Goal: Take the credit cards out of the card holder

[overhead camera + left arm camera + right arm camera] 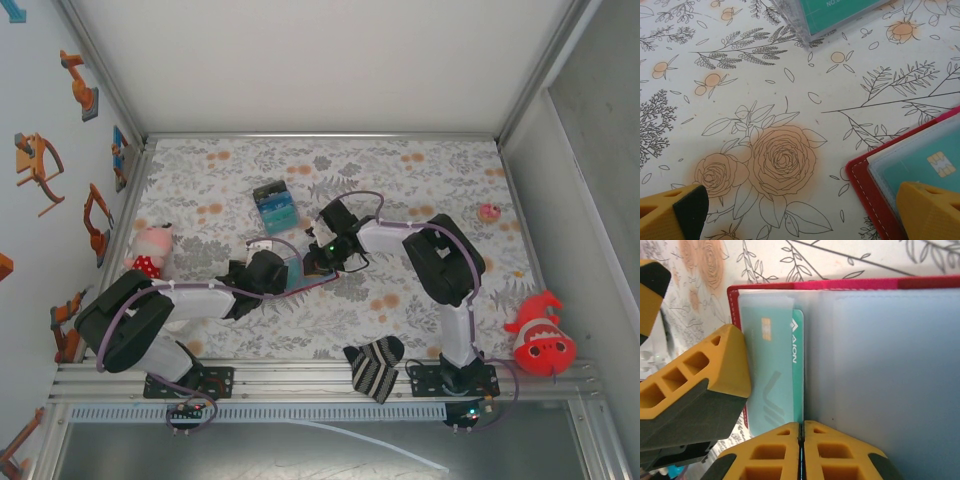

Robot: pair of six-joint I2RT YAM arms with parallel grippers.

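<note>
The teal credit card (775, 365), printed "AION" beside a gold chip, sits in the left-hand frosted sleeve of the open red card holder (880, 284). The holder lies flat on the floral table (780, 100) between the two arms, and the sleeve blurs the rest of the card's face. The right gripper (800, 450) is pressed closed at that card's lower edge with a thin pale sliver between its pads, card or sleeve I cannot tell. The left gripper (800, 220) stands wide open with one finger over the holder's corner; near it, a clear-cased teal card stack (840, 12) shows lettering cut off at "NO".
</note>
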